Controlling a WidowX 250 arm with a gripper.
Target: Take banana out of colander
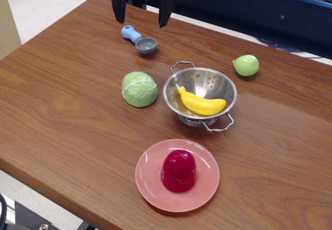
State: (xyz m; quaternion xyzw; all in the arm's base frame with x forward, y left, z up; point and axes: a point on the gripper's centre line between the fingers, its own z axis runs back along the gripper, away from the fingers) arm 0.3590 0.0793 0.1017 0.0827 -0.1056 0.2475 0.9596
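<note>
Yellow banana (202, 103) lies in steel colander (200, 91); gripper (142, 16) jaws released above table.

Green cabbage (139, 89); grey-bowled blue scoop (140, 39); green fruit (246, 65); red dome (179, 170) on pink plate (147, 178).

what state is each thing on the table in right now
tool: open, empty, above the table's far edge
banana: lying inside the colander, not gripped
colander: upright on the table, holding the banana
pink plate: flat, with a red dome-shaped piece on it
cabbage: on the table, left of the colander
grey scoop: bowl facing up, empty
green fruit: loose on the table
</note>
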